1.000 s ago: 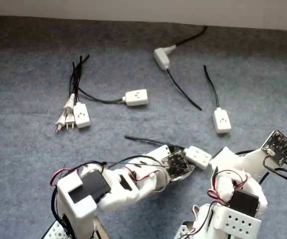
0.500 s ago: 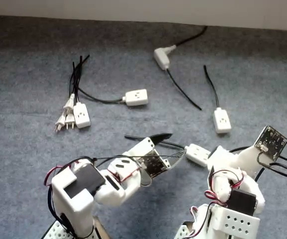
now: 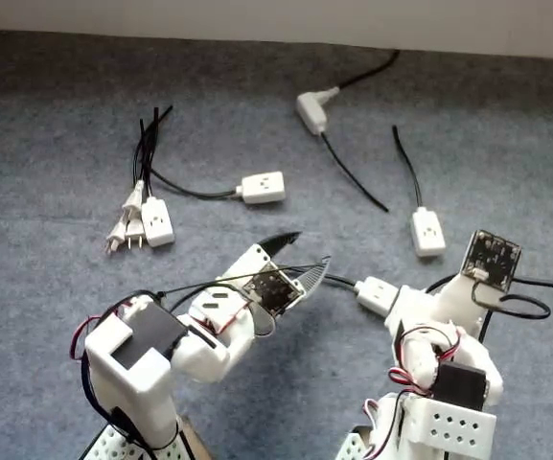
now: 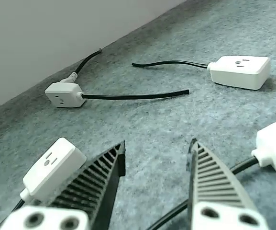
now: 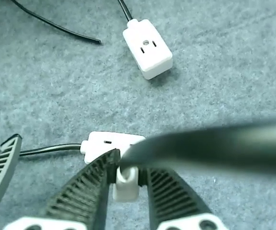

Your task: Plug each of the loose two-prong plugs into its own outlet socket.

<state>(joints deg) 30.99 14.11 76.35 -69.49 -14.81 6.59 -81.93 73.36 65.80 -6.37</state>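
A white two-prong plug [image 5: 126, 186] is in the air near a white socket [image 5: 110, 143], and my right gripper [image 5: 127, 167] is shut on the plug. From above, that socket [image 3: 377, 295] lies just ahead of the right arm. My left gripper [image 3: 295, 257] stands open to the left of it with nothing between its fingers [image 4: 102, 179]. Three loose plugs [image 3: 126, 216] lie at the far left beside a socket [image 3: 157, 221]. Other free sockets [image 3: 263, 187] [image 3: 427, 231] rest farther back.
An angled white connector [image 3: 312, 108] with a black cable lies near the back wall. Black cords trail across the grey carpet [image 3: 56, 153]. A dark, blurred cable [image 5: 214, 143] crosses close in front of the right wrist camera. Bare carpet lies at the left and far right.
My left gripper has drawn back to the left, away from the near socket. The right arm has shifted left, still holding the plug.
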